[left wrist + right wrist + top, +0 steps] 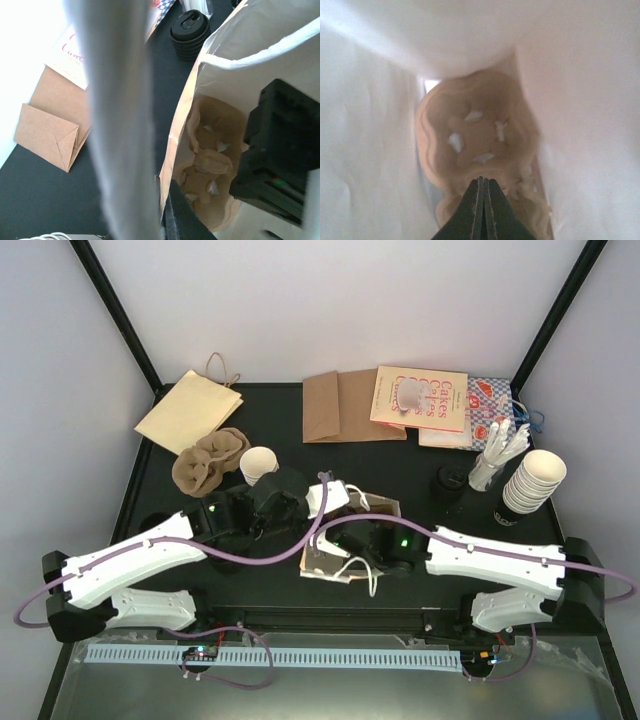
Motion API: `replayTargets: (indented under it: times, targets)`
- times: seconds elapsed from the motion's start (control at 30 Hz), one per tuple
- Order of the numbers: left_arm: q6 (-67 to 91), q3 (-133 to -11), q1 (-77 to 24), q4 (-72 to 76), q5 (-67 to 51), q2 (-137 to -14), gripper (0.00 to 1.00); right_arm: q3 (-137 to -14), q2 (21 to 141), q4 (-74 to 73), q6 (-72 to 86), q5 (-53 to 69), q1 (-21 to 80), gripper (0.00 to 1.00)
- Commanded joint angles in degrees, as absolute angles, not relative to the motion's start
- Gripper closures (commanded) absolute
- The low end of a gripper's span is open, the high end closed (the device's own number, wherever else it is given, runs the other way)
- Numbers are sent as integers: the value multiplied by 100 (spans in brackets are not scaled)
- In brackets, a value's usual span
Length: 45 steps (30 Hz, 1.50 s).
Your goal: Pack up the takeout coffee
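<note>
A brown paper bag (pixel 322 562), white inside, stands upright mid-table with its mouth up. My left gripper (pixel 172 220) is shut on the bag's rim (pixel 176 145) and holds the mouth apart. Inside lies a brown pulp tray (pixel 475 145). My right gripper (pixel 481 182) is deep in the bag, shut with nothing between its jaws, its tips well above the tray. The takeout coffee cup (pixel 258 464), small, white and lidless, stands outside the bag to the left. Black lids (pixel 190 30) sit stacked beyond the bag.
A second pulp tray (pixel 210 462) lies beside the cup. Flat brown bags (pixel 340 405), a tan bag (pixel 190 410) and printed bags (pixel 420 398) lie along the back. A stack of white cups (pixel 530 483) and white cutlery (pixel 495 455) stand at the right.
</note>
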<state>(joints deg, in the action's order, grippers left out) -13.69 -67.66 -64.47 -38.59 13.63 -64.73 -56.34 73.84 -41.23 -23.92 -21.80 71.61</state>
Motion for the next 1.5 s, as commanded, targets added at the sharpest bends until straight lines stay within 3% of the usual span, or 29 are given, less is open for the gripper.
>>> replayTargets:
  times: [0.0, 0.37, 0.83, 1.07, 1.17, 1.33, 1.47]
  targets:
    - [-1165, -7337, -6050, -4146, 768, -6691, 99, -6218, 7106, -4404, -2315, -2127, 7126, 98]
    - [-812, -7977, -5246, -4619, -299, -7131, 98, -6696, 6876, -4566, -2384, -3094, 7017, 98]
    - [-246, -8370, -4601, -4957, -969, -7730, 98, -6976, 6337, -3174, -2951, -4436, 6794, 97]
    - [129, -8709, -4284, -4986, -1282, -7998, 98, -7952, 6615, -2997, -2560, -4061, 5606, 69]
    - [316, -8846, -4155, -4883, -1300, -8106, 98, -8633, 6856, -3499, -1762, -3760, 5067, 45]
    - [750, -9289, -3807, -4855, -1334, -8456, 98, -9080, 6997, -3968, -732, -4220, 4877, 14]
    - [1307, -9610, -3389, -4841, -1340, -8789, 98, -9076, 6882, -4443, 192, -4356, 4714, 5]
